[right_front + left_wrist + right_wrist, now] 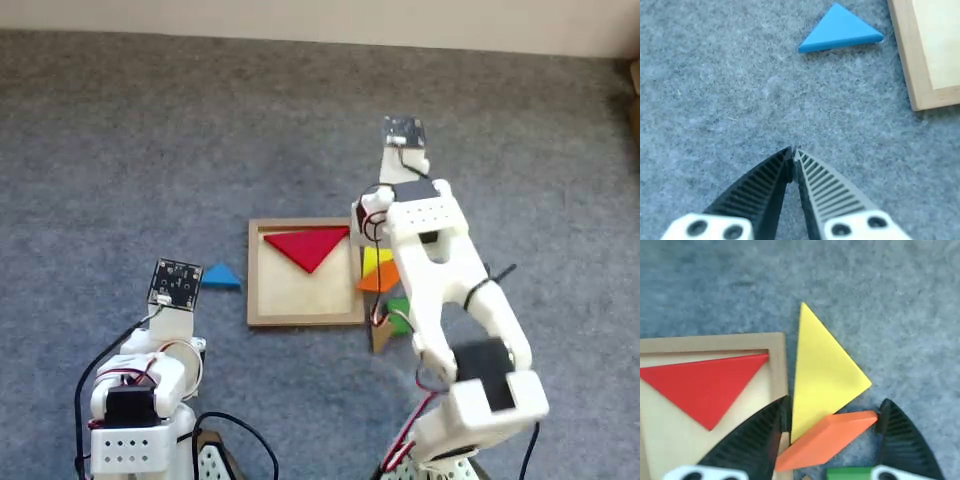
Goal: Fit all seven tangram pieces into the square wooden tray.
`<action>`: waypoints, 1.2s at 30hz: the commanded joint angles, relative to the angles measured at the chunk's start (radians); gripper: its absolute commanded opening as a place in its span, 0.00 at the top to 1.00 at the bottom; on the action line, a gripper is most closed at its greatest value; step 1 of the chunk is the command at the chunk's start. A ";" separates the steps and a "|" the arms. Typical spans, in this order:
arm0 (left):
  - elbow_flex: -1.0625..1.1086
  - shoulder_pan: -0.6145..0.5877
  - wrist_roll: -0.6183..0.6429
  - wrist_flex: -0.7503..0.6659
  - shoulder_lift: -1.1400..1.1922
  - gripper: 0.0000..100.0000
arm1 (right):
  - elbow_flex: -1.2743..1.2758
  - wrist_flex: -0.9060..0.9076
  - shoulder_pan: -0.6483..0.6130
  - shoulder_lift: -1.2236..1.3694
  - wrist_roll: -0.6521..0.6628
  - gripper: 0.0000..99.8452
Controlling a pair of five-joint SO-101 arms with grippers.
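The square wooden tray lies mid-table with a red triangle in its far part. In the right wrist view my right gripper is open, its fingers either side of the yellow triangle and the orange parallelogram, which lie just outside the tray's rim. A green piece peeks in beside them. My left gripper is shut on nothing, low over the carpet, short of the blue triangle, which lies beside the tray's edge.
In the high view the yellow, orange, green and a brown piece crowd the tray's right side, partly under the right arm. The blue triangle lies left of the tray. Grey carpet surrounds everything.
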 commanded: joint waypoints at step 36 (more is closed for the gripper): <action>0.021 -0.004 0.009 0.003 -0.028 0.96 | -0.196 0.015 -0.001 0.097 -0.018 0.70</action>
